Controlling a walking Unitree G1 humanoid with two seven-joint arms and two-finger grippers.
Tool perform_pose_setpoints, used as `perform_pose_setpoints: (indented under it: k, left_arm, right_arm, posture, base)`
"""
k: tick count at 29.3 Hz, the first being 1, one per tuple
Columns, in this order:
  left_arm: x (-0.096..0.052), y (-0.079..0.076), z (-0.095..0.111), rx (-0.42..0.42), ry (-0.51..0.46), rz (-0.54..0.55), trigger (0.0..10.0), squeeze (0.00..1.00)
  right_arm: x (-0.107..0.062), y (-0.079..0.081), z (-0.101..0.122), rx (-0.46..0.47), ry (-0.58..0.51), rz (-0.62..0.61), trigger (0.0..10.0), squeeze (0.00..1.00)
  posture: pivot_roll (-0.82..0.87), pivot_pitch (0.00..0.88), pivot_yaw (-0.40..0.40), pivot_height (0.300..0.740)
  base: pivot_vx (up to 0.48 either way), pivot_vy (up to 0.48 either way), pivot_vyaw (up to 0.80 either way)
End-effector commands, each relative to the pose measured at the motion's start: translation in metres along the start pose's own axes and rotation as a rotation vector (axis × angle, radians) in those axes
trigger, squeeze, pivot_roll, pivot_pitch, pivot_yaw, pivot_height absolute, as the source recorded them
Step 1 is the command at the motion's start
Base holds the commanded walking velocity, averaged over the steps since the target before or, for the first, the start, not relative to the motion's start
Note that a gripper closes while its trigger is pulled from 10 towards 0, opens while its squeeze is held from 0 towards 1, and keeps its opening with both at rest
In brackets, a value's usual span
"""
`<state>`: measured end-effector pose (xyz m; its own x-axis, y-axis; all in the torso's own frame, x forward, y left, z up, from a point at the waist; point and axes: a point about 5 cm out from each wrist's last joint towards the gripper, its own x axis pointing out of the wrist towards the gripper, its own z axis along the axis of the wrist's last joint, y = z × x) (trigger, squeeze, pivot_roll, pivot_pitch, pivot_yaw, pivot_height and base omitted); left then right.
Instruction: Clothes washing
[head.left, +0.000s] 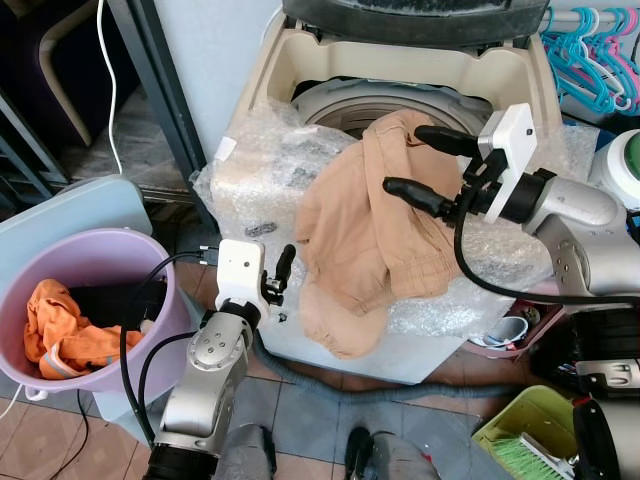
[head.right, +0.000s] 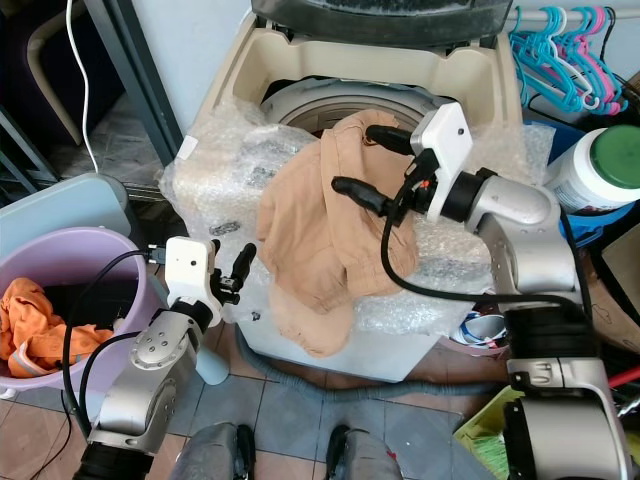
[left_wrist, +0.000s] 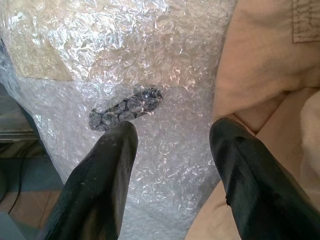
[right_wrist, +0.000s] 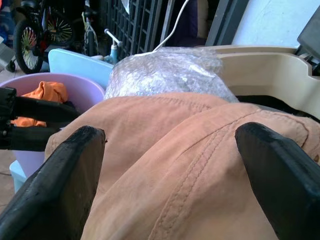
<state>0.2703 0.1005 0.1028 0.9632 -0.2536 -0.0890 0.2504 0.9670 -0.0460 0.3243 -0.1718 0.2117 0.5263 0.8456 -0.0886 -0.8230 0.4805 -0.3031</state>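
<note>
Where the grey tiled floor (head.left: 300, 420) meets the foot of the top-loading washing machine (head.left: 300, 60), two dark shoes (head.left: 358, 448) and grey trouser legs, nearest of all. Just left of the machine's front, the left gripper (head.left: 272, 283) raised on its silver arm, fingers (left_wrist: 107, 165) parted to a moderate gap and holding nothing, tips close before the bubble wrap (head.left: 250, 170) that covers the machine's front and top edge. Further left of the machine, a lilac plastic tub (head.left: 100, 262) with an orange garment (head.left: 60, 330) bunched inside beside something dark, black cables trailing over its rim. Behind the tub, a pale blue lid or board (head.left: 70, 205).

Draped over the machine's bubble-wrapped front rim, tan trousers (head.left: 370, 240), the lower part hanging down the front panel, the upper part reaching up to the drum opening (head.left: 340, 100). Above the trousers, the right gripper (head.left: 420, 165), fingers (right_wrist: 55, 185) spread wide, one toward the drum and one lower over the cloth, hovering close over the fabric but not closed on it.

Right of the machine's base, a yellow-green basket (head.left: 525, 420) and a white cup (head.left: 505, 330). Right of the machine's top, a white jar with a green lid (head.right: 600, 165); beyond it, blue and pink hangers (head.left: 590, 55) on a rail. Left of the machine, a dark metal post (head.left: 160, 90) and a white cord (head.left: 105, 70).
</note>
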Motion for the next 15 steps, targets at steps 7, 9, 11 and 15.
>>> perform_pose_setpoints:
  k: [7, 9, 11, 15]
  left_arm:
    - [0.000, 0.003, -0.002, 0.003, 0.001, 0.004, 10.0, 0.00]
    - [-0.001, 0.003, -0.002, 0.003, 0.001, 0.005, 10.0, 0.00]
    - [-0.001, 0.003, -0.002, 0.003, 0.004, 0.006, 10.0, 0.00]
    - [-0.001, 0.002, -0.002, 0.002, 0.005, 0.006, 10.0, 0.00]
  right_arm:
    - [0.007, 0.010, -0.014, -0.236, 0.202, -0.039, 0.0, 0.00]
    - [0.006, 0.009, -0.015, -0.257, 0.218, -0.052, 0.0, 0.00]
    - [0.005, 0.009, -0.016, -0.275, 0.228, -0.054, 0.0, 0.00]
    - [0.005, 0.009, -0.017, -0.284, 0.234, -0.057, 0.0, 0.00]
  posture:
    - [-0.04, 0.064, 0.021, 0.740]
    - [-0.04, 0.067, 0.021, 0.740]
    - [-0.04, 0.067, 0.019, 0.740]
    - [-0.04, 0.067, 0.018, 0.740]
  base:
    - [0.000, 0.000, 0.00]
    - [0.000, 0.000, 0.00]
    - [0.000, 0.000, 0.00]
    - [0.000, 0.000, 0.00]
